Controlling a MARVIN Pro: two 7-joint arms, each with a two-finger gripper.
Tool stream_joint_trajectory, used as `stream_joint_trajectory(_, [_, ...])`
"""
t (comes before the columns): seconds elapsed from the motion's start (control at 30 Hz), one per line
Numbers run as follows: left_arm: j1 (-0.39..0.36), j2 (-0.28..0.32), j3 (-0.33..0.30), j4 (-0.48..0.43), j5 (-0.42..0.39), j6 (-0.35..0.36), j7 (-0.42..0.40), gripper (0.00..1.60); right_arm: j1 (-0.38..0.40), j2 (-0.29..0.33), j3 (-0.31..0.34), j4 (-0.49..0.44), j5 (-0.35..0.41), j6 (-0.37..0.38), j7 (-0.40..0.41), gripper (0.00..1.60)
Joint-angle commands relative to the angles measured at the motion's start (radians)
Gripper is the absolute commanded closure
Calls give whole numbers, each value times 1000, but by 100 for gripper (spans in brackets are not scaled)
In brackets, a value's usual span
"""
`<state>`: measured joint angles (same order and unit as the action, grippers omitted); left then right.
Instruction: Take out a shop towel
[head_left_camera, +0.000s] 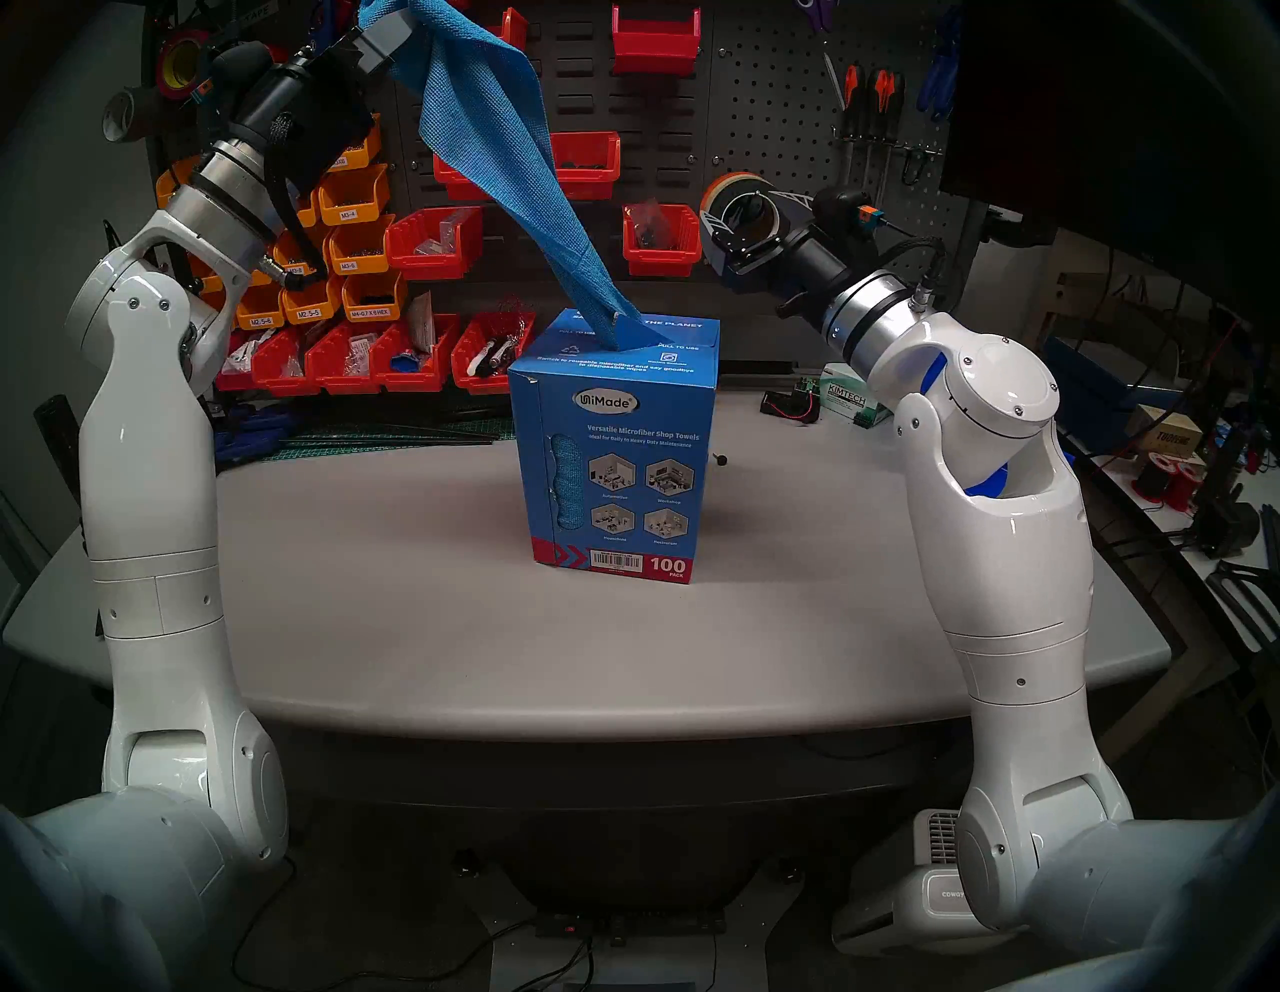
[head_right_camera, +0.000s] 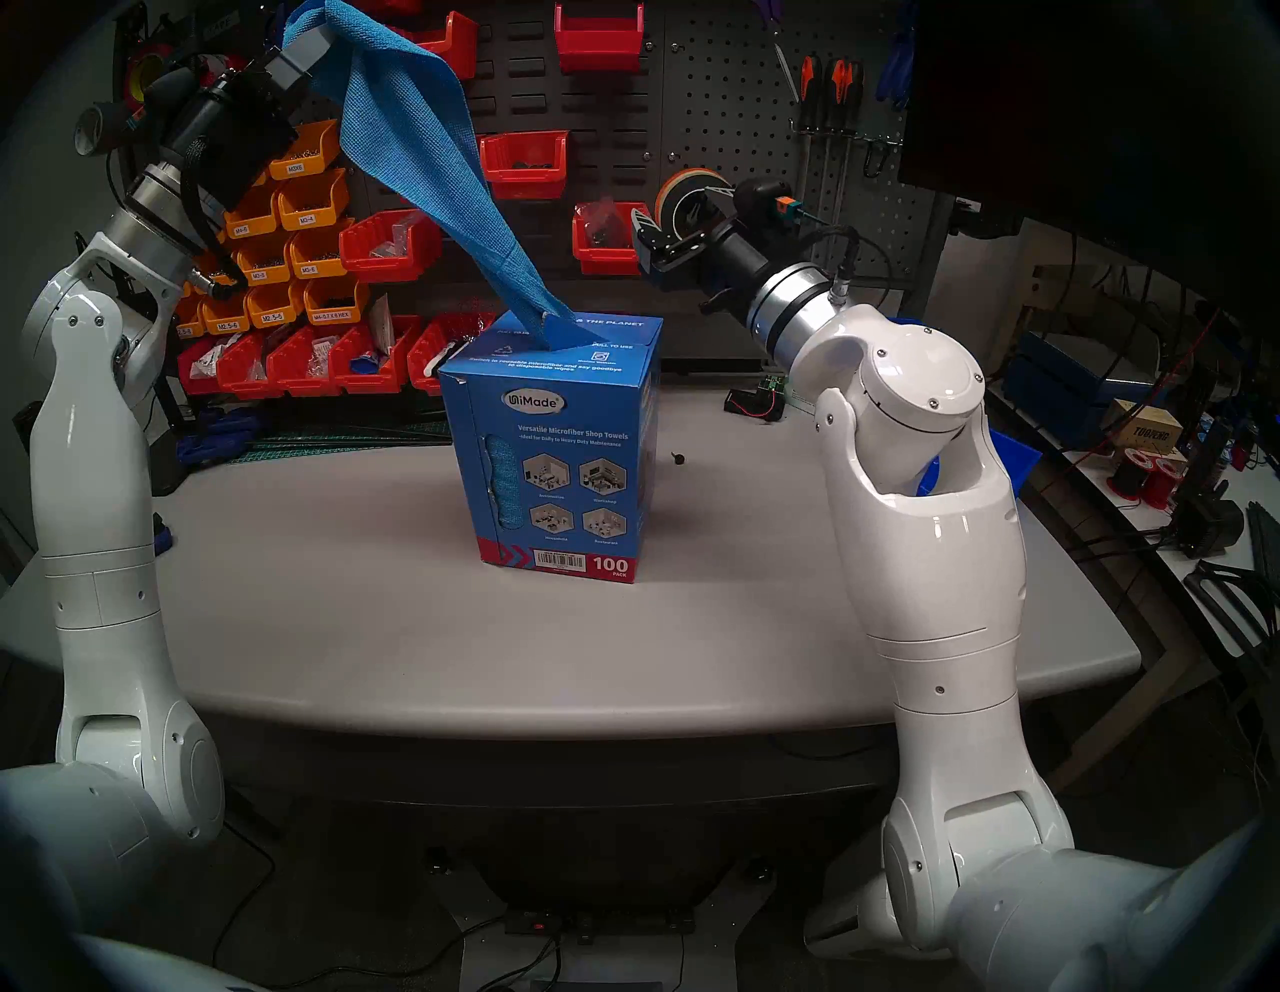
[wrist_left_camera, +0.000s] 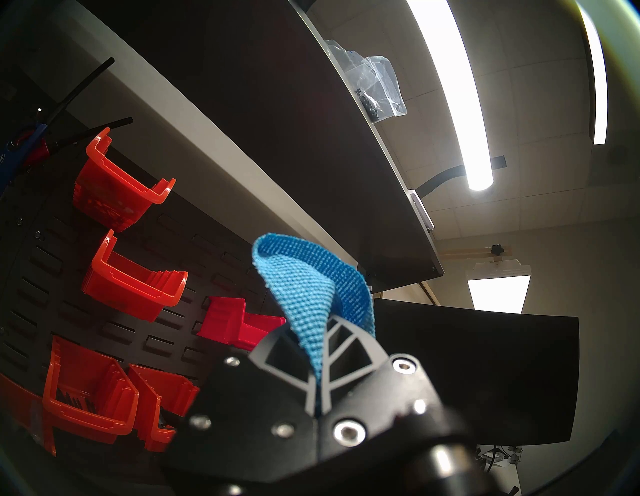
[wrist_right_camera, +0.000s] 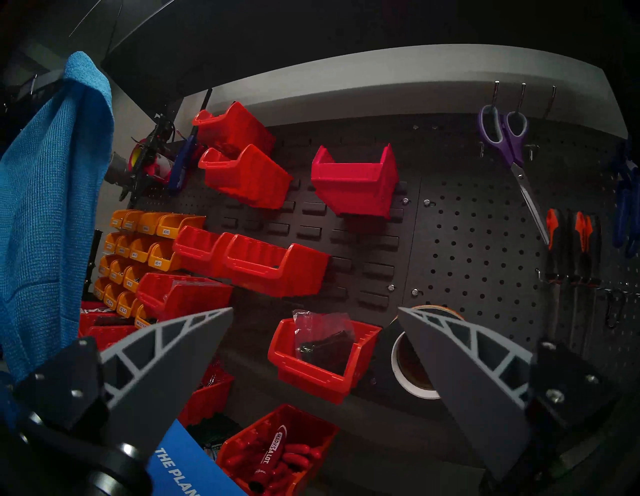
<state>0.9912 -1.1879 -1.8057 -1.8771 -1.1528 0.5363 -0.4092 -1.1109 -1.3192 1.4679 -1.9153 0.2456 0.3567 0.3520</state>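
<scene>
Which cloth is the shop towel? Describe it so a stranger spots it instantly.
Start at the tall blue cardboard box standing mid-way on the grey table. From the slot in its top a bright blue waffle-weave shop towel stretches up and to the view's left into the shut jaws of the left gripper. Unlike the stiff printed box, it is soft, plain and pulled taut in the air.

Shop towel: bright blue microfiber, fine waffle weave, thin and limp. Drawn out long and taut on a slant, upper end high above and left of the box, lower end narrowing to a twisted point that still sits in the slot in the box's top. Upper part spreads wide in loose folds. Top corner pinched between the closed fingers of the left gripper, a small flap curling past the tips. Thin crease visible near the box end.
</scene>
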Motion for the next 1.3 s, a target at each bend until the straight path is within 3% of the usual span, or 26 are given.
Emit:
stream_joint_trajectory(0.0, [-31,-1,-9,-17,-5,-10,2,160,24,-10,7,-53,21,9,9,0])
stream_joint_trajectory(0.77, [-31,-1,-9,-17,-5,-10,2,160,13,-43,-40,-142,102,106,90,0])
stream_joint_trajectory(1.27, [-31,-1,-9,-17,-5,-10,3,160,25,-48,-51,-151,138,159,132,0])
